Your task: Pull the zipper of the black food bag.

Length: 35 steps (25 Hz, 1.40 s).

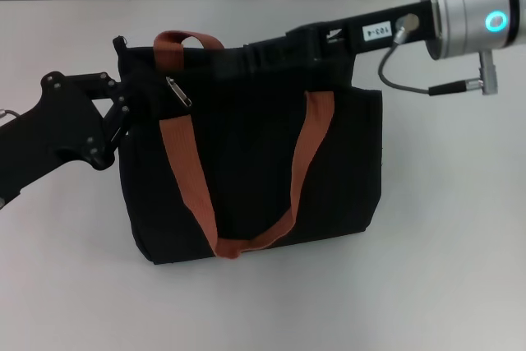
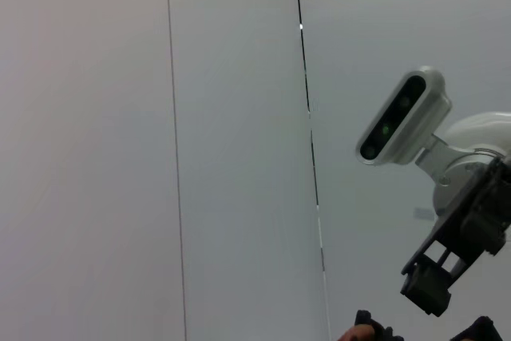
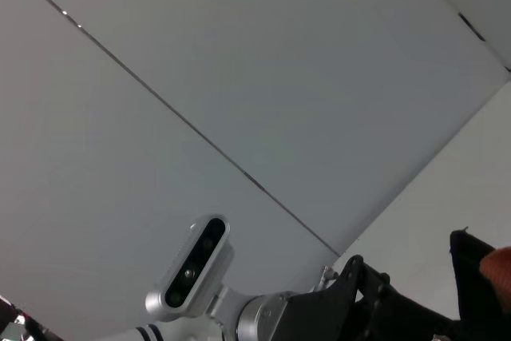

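Note:
The black food bag stands upright mid-table, with two orange-brown handles. The zipper, a small silver slider with a flat tab, lies on the bag's top near its left end, beside the front handle. My left gripper is at the bag's left end, its fingers closed onto the fabric edge just left of the zipper. My right arm reaches in from the upper right, and its gripper lies along the bag's top behind the zipper, black against black. A corner of the bag shows in the right wrist view.
The bag rests on a white table with a pale panelled wall behind it. A grey cable loops under the right wrist. Both wrist views mostly show the wall and the other arm's wrist camera.

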Motion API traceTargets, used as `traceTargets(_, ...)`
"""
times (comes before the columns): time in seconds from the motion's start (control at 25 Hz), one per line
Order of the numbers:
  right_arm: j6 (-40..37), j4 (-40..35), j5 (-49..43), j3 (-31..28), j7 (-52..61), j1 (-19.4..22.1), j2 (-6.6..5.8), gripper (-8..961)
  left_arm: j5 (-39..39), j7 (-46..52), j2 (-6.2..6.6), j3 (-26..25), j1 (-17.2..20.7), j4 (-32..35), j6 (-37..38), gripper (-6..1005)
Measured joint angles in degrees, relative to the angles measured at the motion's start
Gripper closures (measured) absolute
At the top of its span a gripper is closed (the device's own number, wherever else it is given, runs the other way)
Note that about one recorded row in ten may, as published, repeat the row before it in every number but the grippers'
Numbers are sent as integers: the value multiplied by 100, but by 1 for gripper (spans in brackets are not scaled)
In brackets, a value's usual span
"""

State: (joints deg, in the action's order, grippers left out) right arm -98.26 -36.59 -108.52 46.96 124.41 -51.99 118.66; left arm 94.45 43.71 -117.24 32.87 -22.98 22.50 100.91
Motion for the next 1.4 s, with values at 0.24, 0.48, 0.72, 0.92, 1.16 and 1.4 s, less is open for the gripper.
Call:
traceTargets(0.24, 25, -15, -166, 6, 280, -183, -9, 563, 1, 10, 0, 0, -13, 0, 9, 970)
traceTargets(0.48, 84, -12, -531, 7, 582, -409, -10, 560, 4, 133, 0, 0, -44, 10, 13, 970)
traceTargets(0.72, 254, 12, -824, 35, 742, -574, 25, 557, 4, 155, 8, 0, -60, 9, 16, 970)
traceTargets(0.92, 485, 30, -858, 311, 765, -642, 36, 557, 4, 155, 9, 0, -60, 2, 17, 970)
traceTargets(1.16, 696, 30, -841, 583, 777, -731, 74, 557, 4, 238, 5, 0, -104, 0, 17, 970)
traceTargets(1.4, 852, 30, -758, 792, 784, -790, 94, 559, 4, 292, 0, 4, -179, -7, 16, 969)
